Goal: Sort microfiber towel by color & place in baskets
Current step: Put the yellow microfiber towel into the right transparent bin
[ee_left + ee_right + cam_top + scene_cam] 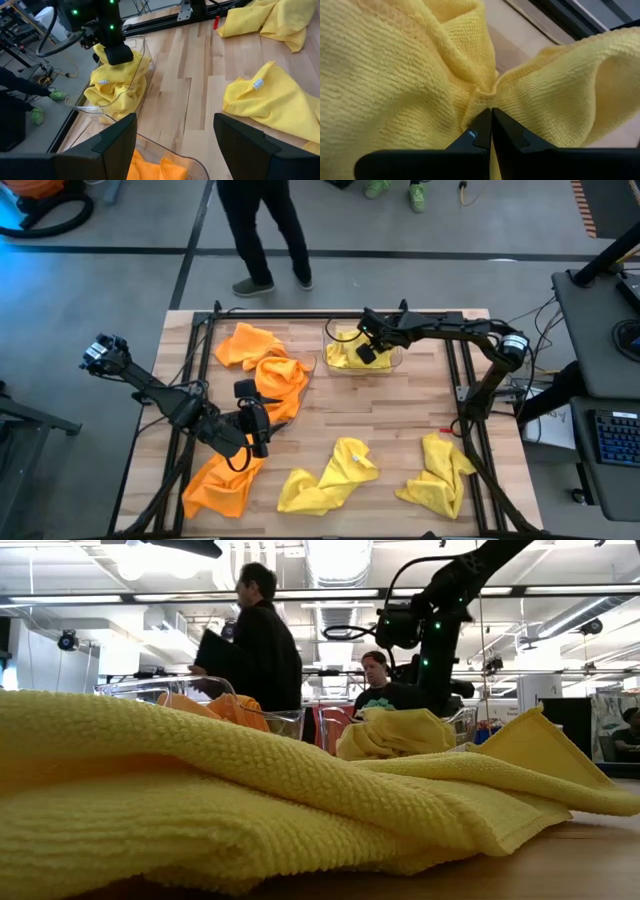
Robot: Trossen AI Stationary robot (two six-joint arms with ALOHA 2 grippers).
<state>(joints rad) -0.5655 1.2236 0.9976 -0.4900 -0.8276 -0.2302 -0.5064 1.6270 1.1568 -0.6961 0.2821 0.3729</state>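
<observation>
The yellow towel point(410, 65) is pinched in the closed right gripper point(366, 352) over the clear basket point(393, 363) at the table's far side, apparently for dropping with its own colour. The left gripper point(175, 145), jaws wide and empty, hovers by the orange towels point(262, 370). Two more yellow towels point(330, 475) lie near the front edge, unobstructed; a person point(255, 230) stands beyond the table.

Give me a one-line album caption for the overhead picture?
Right gripper pinches a yellow towel over the clear basket; left gripper waits open above the orange towels.
</observation>
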